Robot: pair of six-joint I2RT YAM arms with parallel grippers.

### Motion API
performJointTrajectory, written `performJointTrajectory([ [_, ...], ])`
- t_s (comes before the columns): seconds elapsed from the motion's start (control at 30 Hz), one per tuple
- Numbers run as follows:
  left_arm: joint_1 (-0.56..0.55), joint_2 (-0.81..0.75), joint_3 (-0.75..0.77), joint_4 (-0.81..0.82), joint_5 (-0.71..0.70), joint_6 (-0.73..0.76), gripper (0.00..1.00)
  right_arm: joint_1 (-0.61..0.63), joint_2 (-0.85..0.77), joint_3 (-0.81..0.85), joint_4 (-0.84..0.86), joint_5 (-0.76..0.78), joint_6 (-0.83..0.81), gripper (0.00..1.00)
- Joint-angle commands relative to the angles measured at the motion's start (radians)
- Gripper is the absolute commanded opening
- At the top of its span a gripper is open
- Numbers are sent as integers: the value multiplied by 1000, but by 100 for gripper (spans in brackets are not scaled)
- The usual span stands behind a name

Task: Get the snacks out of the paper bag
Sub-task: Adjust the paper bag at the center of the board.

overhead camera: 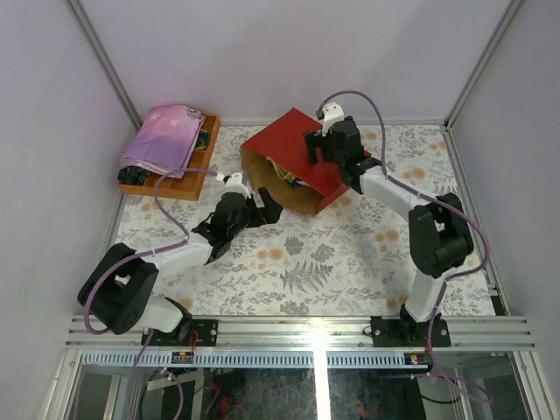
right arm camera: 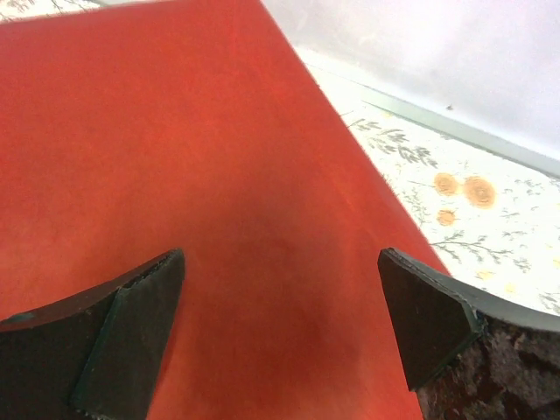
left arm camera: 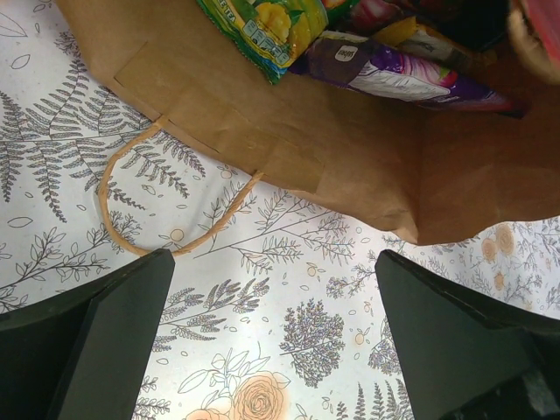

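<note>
The red paper bag (overhead camera: 302, 149) lies on its side at the back middle, its brown mouth facing my left arm. Snacks (overhead camera: 286, 172) show inside the mouth. In the left wrist view I see the bag's kraft inside (left arm camera: 350, 149), a twisted handle (left arm camera: 131, 223) on the table, a green-yellow packet (left arm camera: 258, 26) and a purple packet (left arm camera: 394, 74). My left gripper (overhead camera: 265, 206) (left arm camera: 273, 258) is open and empty on the table just in front of the mouth. My right gripper (overhead camera: 315, 150) (right arm camera: 280, 262) is open just above the bag's red upper side (right arm camera: 219, 157). The blue chip bag is not in view.
A wooden tray (overhead camera: 188, 184) with a folded pink-purple cloth (overhead camera: 166, 138) stands at the back left, close to the bag's mouth. The floral tablecloth (overhead camera: 332, 262) covers the table. Walls close in the back and both sides.
</note>
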Motion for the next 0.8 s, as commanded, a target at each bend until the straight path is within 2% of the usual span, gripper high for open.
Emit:
performJointTrajectory([
  [0.0, 11, -16, -9, 38, -3, -7, 100, -1, -208, -1, -12, -26, -26, 99],
  [0.07, 13, -27, -20, 44, -3, -10, 100, 0, -274, 3, -44, -187, 2, 99],
  [0.23, 24, -41, -60, 52, 14, -29, 100, 16, -331, 44, -196, -428, 26, 99],
  [0.3, 31, -47, -79, 64, 28, -43, 100, 18, -342, 43, -219, -563, 50, 95],
  [0.37, 37, -50, -95, 78, 38, -53, 100, 24, -336, 50, -230, -657, 82, 87],
  [0.43, 41, -44, -101, 86, 41, -59, 100, 49, -311, 79, -283, -675, 83, 79],
  [0.6, 42, -24, -94, 113, 59, -80, 100, 123, -223, 132, -338, -632, 63, 76],
  [0.77, 42, 8, -64, 139, 71, -85, 100, 151, -146, 142, -299, -643, 96, 70],
])
